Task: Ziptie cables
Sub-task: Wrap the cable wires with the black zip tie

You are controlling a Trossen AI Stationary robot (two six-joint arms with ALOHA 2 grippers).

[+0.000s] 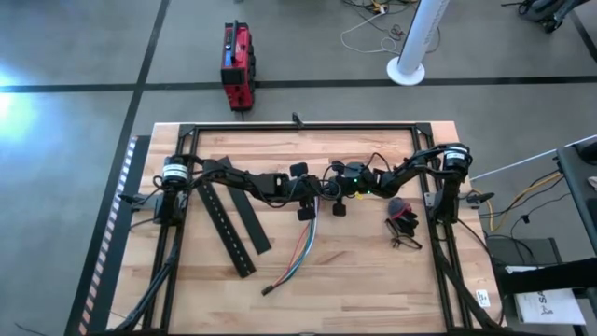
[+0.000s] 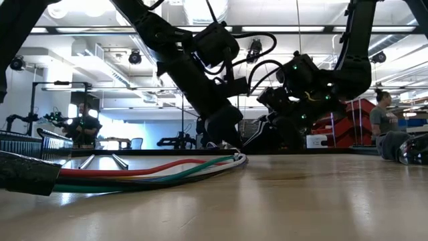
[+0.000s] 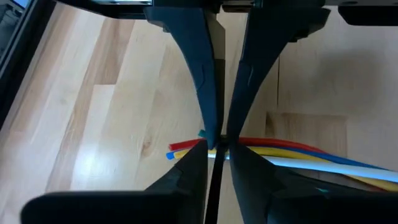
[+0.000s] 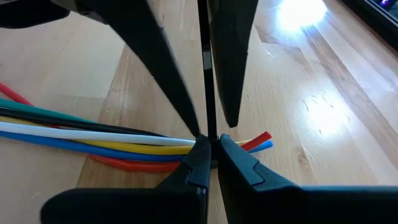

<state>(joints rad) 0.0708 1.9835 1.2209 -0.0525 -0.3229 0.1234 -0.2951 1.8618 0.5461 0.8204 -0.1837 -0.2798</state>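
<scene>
The cables [image 1: 300,247] are a bundle of blue, green, red, yellow and white wires. They lie on the wooden table, running from its middle toward the near edge. At their far ends [image 3: 180,149] a thin black zip tie strap [image 4: 207,74] crosses the bundle. My two grippers meet there, tip to tip. My right gripper [image 4: 210,146] comes from the right and is shut on the strap. My left gripper [image 3: 219,155] comes from the left, slanting down. Its fingers [image 4: 186,99] stand narrowly open on either side of the same strap. My right gripper pinches the zip tie strap [image 4: 208,127] between its two fingertips, right at the bundle near the wire ends. It comes slanting down from the table's right. The strap runs on from the tips between the left gripper's fingers. The cables stay flat on the table.
Two long black bars [image 1: 229,224] lie left of the cables. A pair of dark glasses and a small grey-and-red object sit to the right. A black frame [image 1: 298,126] borders the table, and a red case [image 1: 236,63] stands on the floor beyond. People [image 2: 83,124] are in the room behind.
</scene>
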